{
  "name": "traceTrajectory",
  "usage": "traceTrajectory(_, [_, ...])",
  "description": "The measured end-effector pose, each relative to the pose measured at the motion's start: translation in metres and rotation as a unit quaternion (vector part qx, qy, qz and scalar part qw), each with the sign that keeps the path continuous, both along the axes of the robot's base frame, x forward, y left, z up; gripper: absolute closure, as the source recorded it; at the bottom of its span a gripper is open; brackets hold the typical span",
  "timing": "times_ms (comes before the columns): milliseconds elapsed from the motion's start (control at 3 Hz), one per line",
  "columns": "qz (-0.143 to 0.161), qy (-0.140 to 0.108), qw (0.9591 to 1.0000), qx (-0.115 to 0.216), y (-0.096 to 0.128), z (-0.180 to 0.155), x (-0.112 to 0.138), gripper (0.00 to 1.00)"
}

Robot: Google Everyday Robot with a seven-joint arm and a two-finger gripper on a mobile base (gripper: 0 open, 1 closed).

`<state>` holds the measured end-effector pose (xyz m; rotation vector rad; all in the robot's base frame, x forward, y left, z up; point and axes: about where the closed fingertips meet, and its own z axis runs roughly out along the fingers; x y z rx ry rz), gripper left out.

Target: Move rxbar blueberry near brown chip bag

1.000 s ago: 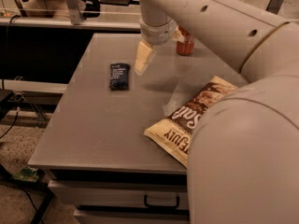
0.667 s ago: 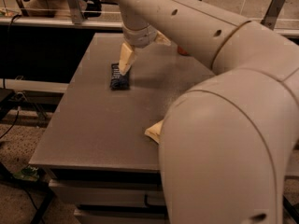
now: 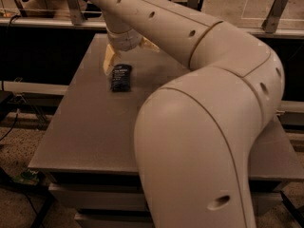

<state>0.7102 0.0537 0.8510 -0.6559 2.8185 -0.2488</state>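
Observation:
The rxbar blueberry [image 3: 121,77], a small dark navy bar, lies flat on the grey table [image 3: 85,127] near its far left part. My gripper [image 3: 129,55] hangs just above and behind the bar, pointing down. One cream finger [image 3: 109,61] stands at the bar's left upper corner and the other [image 3: 150,44] shows further right, so the jaws are spread and hold nothing. The brown chip bag is hidden behind my arm.
My large cream arm [image 3: 204,127] fills the right and centre of the view and hides the table's right half. A dark shelf and metal rails [image 3: 71,4] run behind the table. Cables lie on the floor at the left [image 3: 19,175].
My gripper has swung left across the table from near the red can to just over the rxbar. My arm now covers the chip bag and the can.

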Motion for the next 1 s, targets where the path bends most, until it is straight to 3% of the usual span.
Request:
traceTrajectory(667, [-0.094, 0.038, 0.9945, 0.028, 0.03, -0.02, -0.008, 0.03])
traceTrajectory(1000, [-0.111, 0.04, 0.9924, 0.036, 0.037, -0.02, -0.012, 0.26])
